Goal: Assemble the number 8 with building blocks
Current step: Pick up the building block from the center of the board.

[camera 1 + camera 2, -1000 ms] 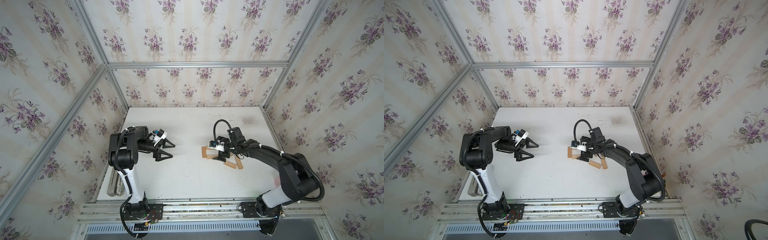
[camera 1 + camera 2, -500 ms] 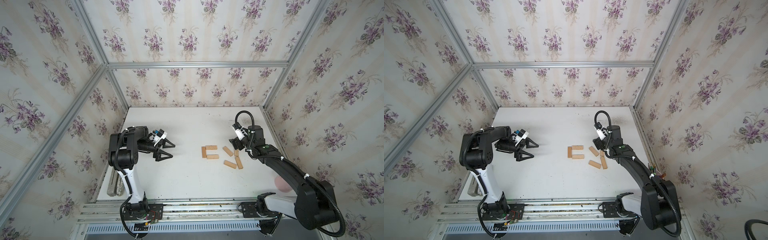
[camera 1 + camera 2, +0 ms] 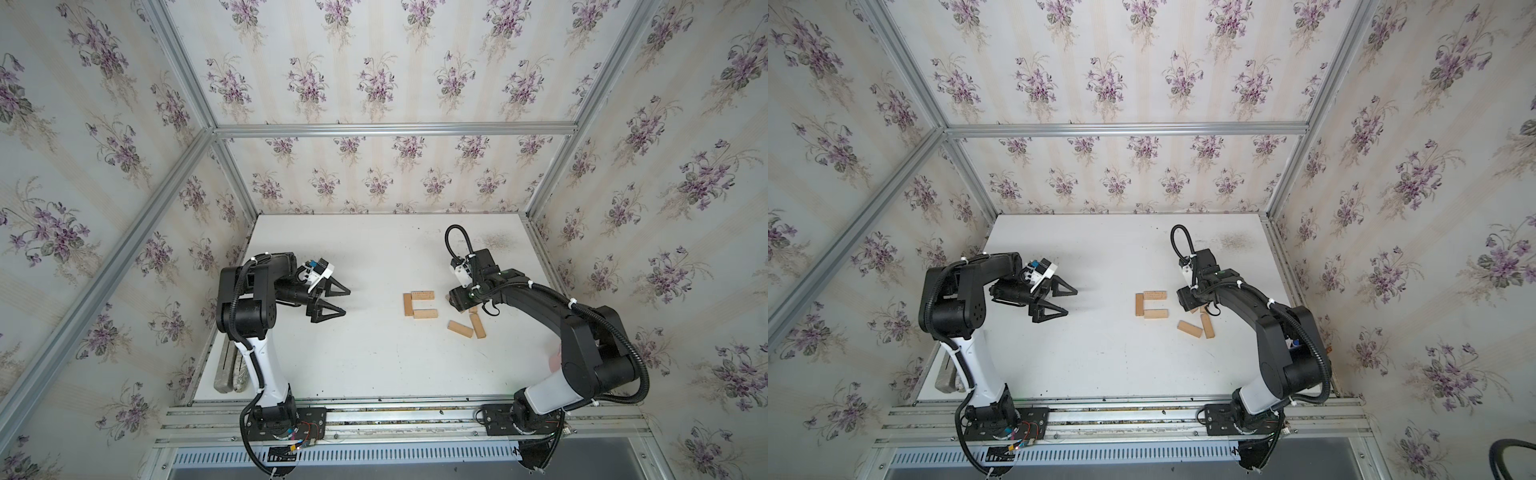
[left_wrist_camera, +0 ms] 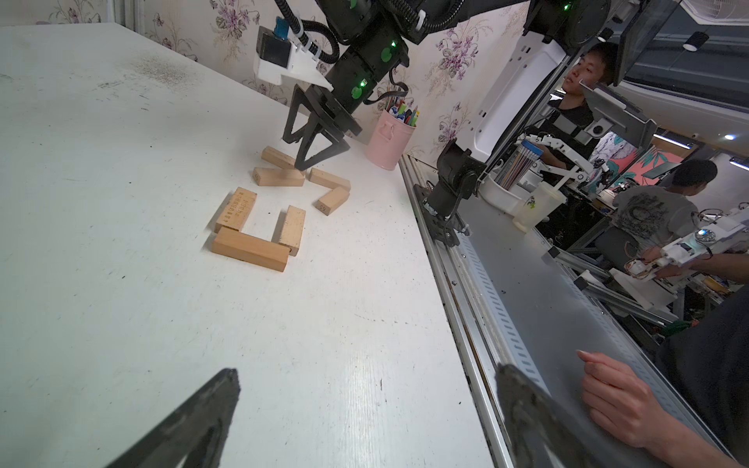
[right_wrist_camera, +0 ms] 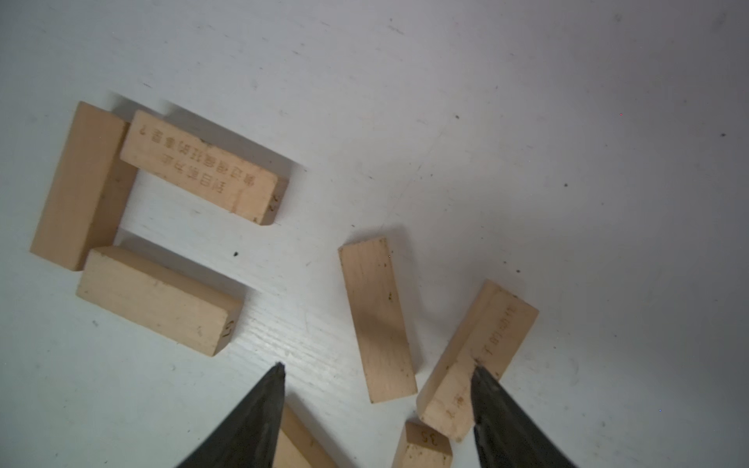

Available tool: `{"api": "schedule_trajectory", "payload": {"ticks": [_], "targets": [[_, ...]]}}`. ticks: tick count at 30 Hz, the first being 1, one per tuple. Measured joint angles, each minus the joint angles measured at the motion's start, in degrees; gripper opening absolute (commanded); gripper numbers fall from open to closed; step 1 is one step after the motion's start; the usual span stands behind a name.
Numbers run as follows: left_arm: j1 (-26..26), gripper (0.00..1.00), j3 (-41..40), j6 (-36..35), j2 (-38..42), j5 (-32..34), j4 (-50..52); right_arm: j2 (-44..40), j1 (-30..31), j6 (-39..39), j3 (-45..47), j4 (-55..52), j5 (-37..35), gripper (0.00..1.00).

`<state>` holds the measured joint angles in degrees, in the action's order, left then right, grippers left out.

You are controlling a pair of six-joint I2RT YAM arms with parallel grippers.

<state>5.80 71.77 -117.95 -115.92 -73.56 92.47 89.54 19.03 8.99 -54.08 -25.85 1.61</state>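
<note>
right gripper (image 5: 377, 366) back over loose building blocks (image 3: 460, 328), hiding some; jaws apart. left gripper (image 3: 346, 302) spread too.

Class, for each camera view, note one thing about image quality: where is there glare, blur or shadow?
Left wrist view: glare streaks the table, and the left pincer is blurred. Right wrist view: the building blocks cast soft shadows, and the table shades grey toward one edge. Both top views: evenly lit, sharp.

Blocks (image 5: 377, 320): matt bare wood; table (image 3: 374, 353): white, scuffed, sl. sheen; rail (image 3: 395, 419): brushed metal.
</note>
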Motion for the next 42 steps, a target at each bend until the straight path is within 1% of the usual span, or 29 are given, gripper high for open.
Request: {"api": "schedule_trajectory", "payload": {"ticks": [6,9,14,18,23,25,27,30,34,36,39,42], "targets": [[0.0,0.99,0.0,0.0,0.0,0.0,0.0,4.3,0.7,0.0,-1.9,-0.1,-1.3,0.68],[0.0,1.0,0.0,0.0,0.0,0.0,0.0,5.9,0.9,0.0,-3.1,0.1,-1.3,0.67],[0.0,1.0,0.0,0.0,0.0,0.0,0.0,9.3,1.1,0.0,-4.9,0.4,-1.0,0.54],[0.0,1.0,0.0,0.0,0.0,0.0,0.0,11.3,1.2,-0.1,-5.4,0.3,0.6,0.5],[0.0,1.0,0.0,0.0,0.0,0.0,0.0,12.0,1.1,-0.3,-4.9,0.0,1.5,0.42],[0.0,1.0,0.0,0.0,0.0,0.0,0.0,12.5,1.1,-0.4,-5.1,0.2,2.3,0.36],[0.0,1.0,0.0,0.0,0.0,0.0,0.0,13.0,1.0,-0.5,-5.5,0.5,2.6,0.33],[0.0,1.0,0.0,0.0,0.0,0.0,0.0,13.6,0.8,-1.1,-6.1,1.2,3.0,0.25],[0.0,0.99,0.0,0.0,0.0,0.0,0.0,13.4,0.3,-1.5,-6.0,1.3,3.5,0.18],[0.0,1.0,0.0,0.0,0.0,0.0,0.0,13.2,0.2,-1.6,-6.3,0.7,3.3,0.16],[0.0,0.99,0.0,0.0,0.0,0.0,0.0,12.4,0.2,-2.5,-8.5,-3.9,2.1,0.15],[0.0,1.0,0.0,0.0,0.0,0.0,0.0,8.8,2.3,-5.0,-10.4,-7.2,0.8,0.15]]}}
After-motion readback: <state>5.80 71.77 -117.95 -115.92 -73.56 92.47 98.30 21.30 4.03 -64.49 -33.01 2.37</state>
